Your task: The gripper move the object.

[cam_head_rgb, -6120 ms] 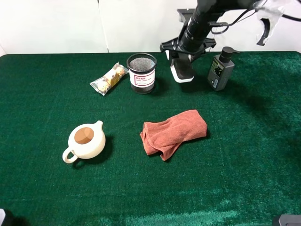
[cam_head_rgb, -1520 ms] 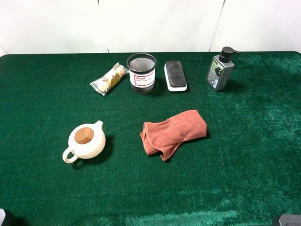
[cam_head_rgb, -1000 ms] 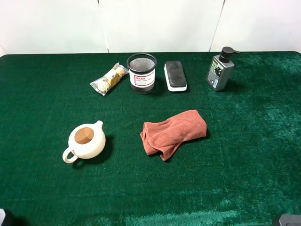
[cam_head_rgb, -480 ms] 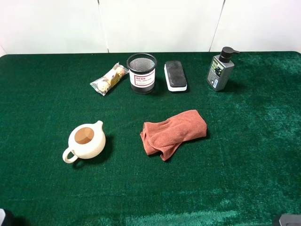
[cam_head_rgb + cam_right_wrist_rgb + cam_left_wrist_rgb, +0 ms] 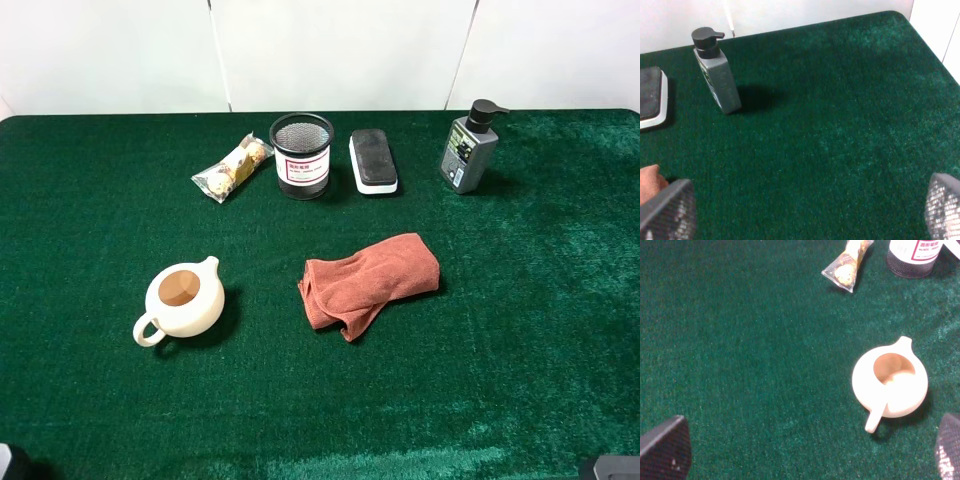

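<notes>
I see the board eraser (image 5: 373,160) lying flat at the far side of the green bench (image 5: 520,300), between the mesh cup (image 5: 301,155) and pump bottle (image 5: 469,146), while both pincers, left (image 5: 805,450) and right (image 5: 810,205), look spread wide and empty, only their fingertips showing.
</notes>
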Available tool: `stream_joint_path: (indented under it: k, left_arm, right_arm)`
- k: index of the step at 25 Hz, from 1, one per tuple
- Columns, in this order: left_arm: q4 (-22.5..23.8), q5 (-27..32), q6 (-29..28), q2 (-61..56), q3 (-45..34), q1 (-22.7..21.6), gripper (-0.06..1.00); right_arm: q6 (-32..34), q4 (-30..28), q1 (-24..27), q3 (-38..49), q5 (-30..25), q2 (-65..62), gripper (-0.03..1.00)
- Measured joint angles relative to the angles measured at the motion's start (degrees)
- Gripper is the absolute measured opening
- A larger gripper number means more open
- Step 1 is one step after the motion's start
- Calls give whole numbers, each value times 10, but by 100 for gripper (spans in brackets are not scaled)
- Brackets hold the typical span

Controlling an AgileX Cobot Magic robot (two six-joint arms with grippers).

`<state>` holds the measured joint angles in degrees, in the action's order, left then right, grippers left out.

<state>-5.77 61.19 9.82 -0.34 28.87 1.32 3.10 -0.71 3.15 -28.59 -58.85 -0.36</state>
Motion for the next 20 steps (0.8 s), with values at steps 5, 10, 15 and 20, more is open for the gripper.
stream_joint_path:
  k: [5, 10, 15, 20]
  left_arm:
    - [0, 0, 0, 0, 0, 0, 99]
    - [0, 0, 0, 0, 0, 0, 99]
    - [0, 0, 0, 0, 0, 0, 99]
    - [0, 0, 0, 0, 0, 0, 99]
  right_arm:
    - [0, 0, 0, 0, 0, 0, 70]
    - [0, 0, 0, 0, 0, 0, 70]
    - [0, 0, 0, 0, 0, 0, 70]
    - [0, 0, 0, 0, 0, 0, 70]
